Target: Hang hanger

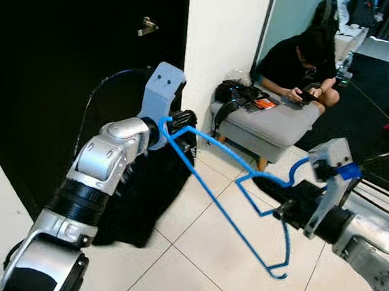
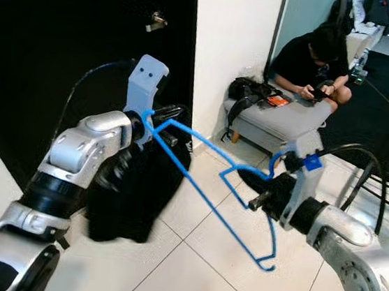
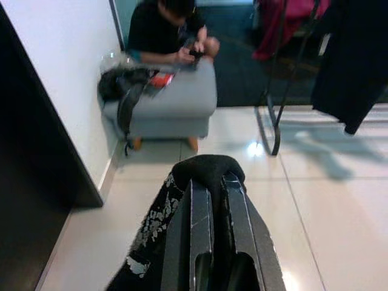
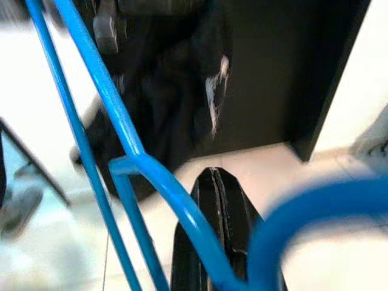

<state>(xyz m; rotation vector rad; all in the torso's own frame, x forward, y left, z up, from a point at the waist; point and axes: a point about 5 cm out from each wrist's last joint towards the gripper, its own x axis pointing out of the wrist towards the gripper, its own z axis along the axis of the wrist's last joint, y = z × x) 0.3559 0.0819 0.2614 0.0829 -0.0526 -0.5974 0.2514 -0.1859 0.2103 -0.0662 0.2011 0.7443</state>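
Left gripper (image 1: 183, 121) pinches a black garment (image 1: 144, 189) — right gripper (image 1: 268, 188) clamps the blue hanger (image 1: 233, 203); grey ottoman (image 1: 270, 126) and seated person (image 1: 299, 62) ahead

Both end effectors (image 1: 183, 122) (image 1: 268, 188) raised, clamped.

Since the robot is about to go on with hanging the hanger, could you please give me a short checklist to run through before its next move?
1. Right gripper holds the blue hanger near its neck: ok; the right wrist view shows its fingers shut on the wire.
2. Left gripper holds the black garment: ok, the cloth hangs down from its shut fingers.
3. Garment is on the hanger: not ok; one hanger end sits at the left gripper, the cloth is not draped over it.
4. Hook free: ok, it hangs clear above the floor.
5. Rail within reach: cannot tell.
6. Person on the grey stool clear of the arms: ok.
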